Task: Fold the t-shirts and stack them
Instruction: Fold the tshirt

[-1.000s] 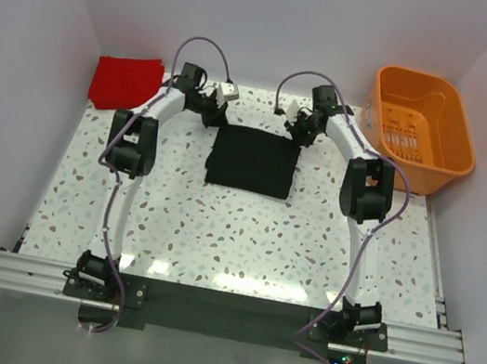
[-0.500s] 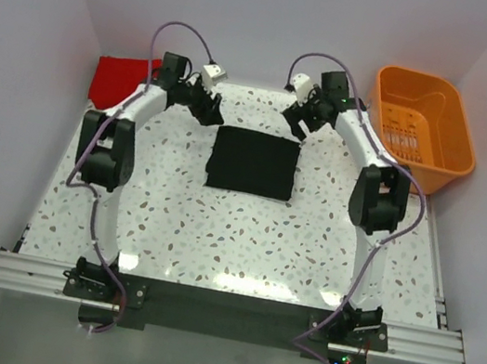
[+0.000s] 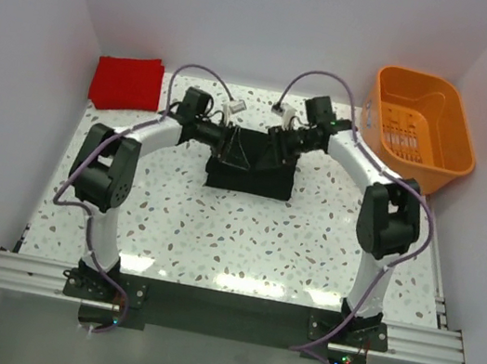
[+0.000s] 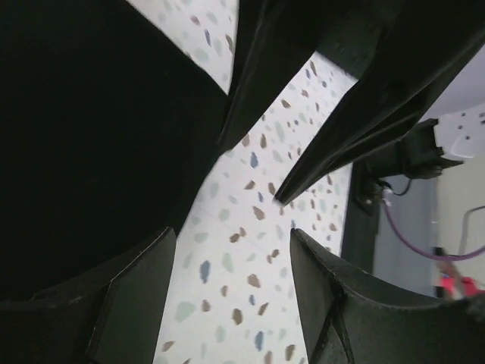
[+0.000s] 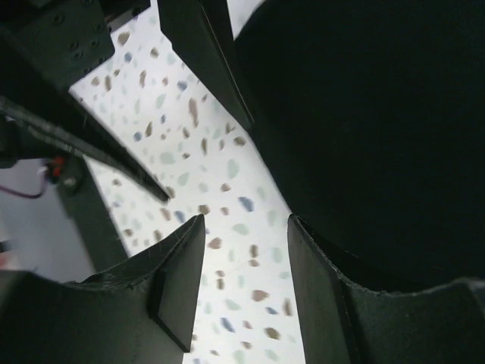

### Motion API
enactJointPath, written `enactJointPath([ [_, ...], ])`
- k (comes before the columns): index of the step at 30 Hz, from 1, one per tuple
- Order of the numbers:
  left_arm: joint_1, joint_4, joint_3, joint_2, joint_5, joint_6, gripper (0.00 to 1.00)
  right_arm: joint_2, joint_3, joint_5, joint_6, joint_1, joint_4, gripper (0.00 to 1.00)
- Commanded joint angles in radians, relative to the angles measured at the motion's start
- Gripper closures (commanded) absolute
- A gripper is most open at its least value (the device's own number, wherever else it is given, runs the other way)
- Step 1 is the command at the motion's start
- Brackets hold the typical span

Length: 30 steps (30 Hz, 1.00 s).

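Overhead: left end effector (image 3: 234, 145) and right end effector (image 3: 270, 146) face each other low over the black t-shirt (image 3: 249, 176) at its middle, probably lining up a fold grab. The red t-shirt (image 3: 127, 82) lies folded well to its left, with open worktop (image 3: 215, 234) on its near side. Left wrist: jaws part-open and empty, shirt edge beside one finger. Right wrist: same, nothing held.

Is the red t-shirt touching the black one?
Apart. The top external view shows the red t-shirt in the far left corner and the black t-shirt mid-table, with bare speckled table between them.
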Motion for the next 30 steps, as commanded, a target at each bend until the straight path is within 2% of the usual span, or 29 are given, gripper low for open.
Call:
enactJointPath([
  [1,-0.023,0.129,-0.058,0.052,0.096,-0.225,0.34,0.061,-0.087,-0.166,0.200,0.010,0.081,0.50],
  [4,-0.005,0.105,-0.055,0.136,0.087,-0.252,0.35,0.137,-0.110,-0.169,0.197,-0.004,0.076,0.54],
  [8,0.052,0.149,-0.084,0.242,0.041,-0.301,0.35,0.234,-0.141,-0.134,0.168,-0.059,0.081,0.54],
  [14,0.131,0.076,-0.101,0.327,0.010,-0.252,0.36,0.315,-0.174,-0.081,0.126,-0.154,0.020,0.55],
  [18,0.161,0.028,-0.129,0.307,0.010,-0.221,0.36,0.291,-0.228,-0.092,0.096,-0.196,-0.029,0.55],
  [23,0.190,-0.023,-0.150,0.266,0.013,-0.160,0.35,0.265,-0.237,-0.094,-0.033,-0.259,-0.166,0.55],
  [25,0.195,-0.030,-0.152,0.229,0.044,-0.117,0.34,0.256,-0.205,-0.087,-0.099,-0.268,-0.241,0.57],
  [27,0.200,-0.085,-0.126,0.194,0.072,-0.069,0.33,0.190,-0.179,-0.095,-0.108,-0.269,-0.261,0.60],
  [30,0.224,-0.139,-0.087,0.056,0.072,0.023,0.30,0.076,-0.130,-0.088,-0.064,-0.260,-0.229,0.60],
])
